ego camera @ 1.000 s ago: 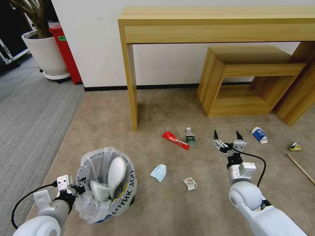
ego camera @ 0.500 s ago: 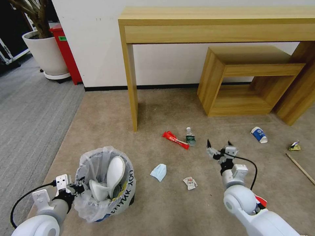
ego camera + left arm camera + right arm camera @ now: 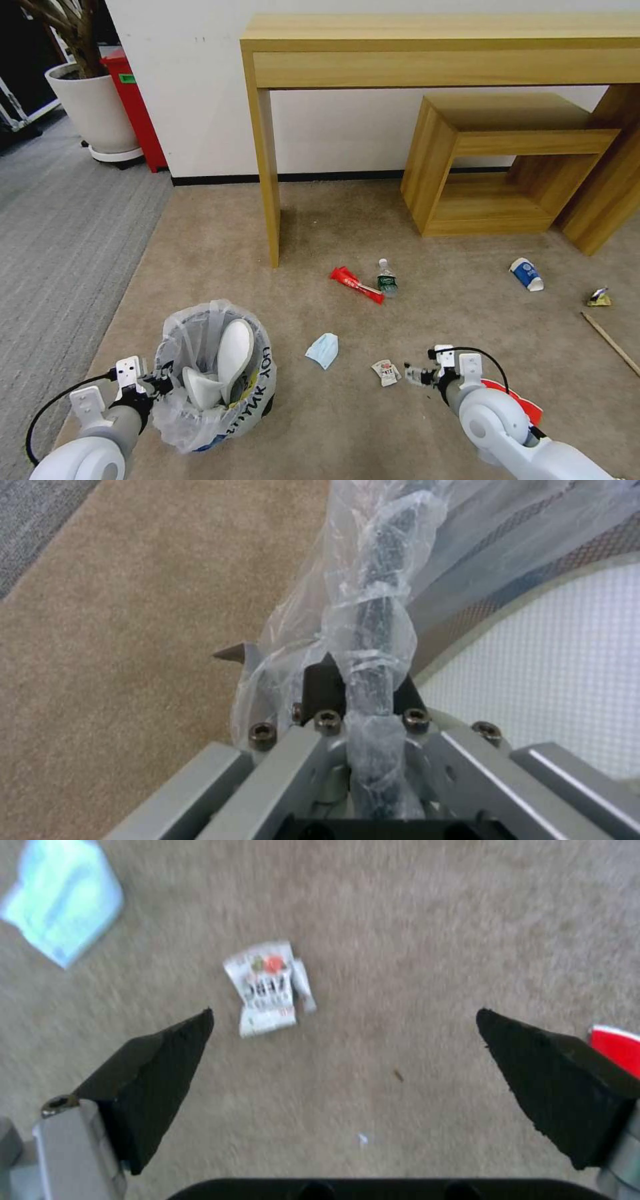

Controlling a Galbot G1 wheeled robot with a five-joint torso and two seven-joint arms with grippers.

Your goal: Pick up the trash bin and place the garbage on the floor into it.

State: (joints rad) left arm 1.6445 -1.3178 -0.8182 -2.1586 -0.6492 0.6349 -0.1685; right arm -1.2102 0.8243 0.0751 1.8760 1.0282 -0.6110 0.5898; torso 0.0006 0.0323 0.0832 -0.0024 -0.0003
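The trash bin, black with a crinkled white liner, stands on the beige floor at the near left and holds white slippers. My left gripper is shut on its bag-wrapped rim. My right gripper hangs open low over the carpet, its tips just short of a small white wrapper, also seen beside the gripper. More garbage lies around: a blue mask, a red wrapper, a small bottle, a blue-white cup, a crushed scrap and a wooden stick.
A wooden desk leg stands behind the litter, with a low wooden bench under the desk to the right. Grey ribbed carpet borders the left. A white plant pot and a red box sit at the far left.
My right arm has drawn back toward me and dropped low, bringing its open gripper from beside the bottle to the small white wrapper. The left gripper and bin have stayed put.
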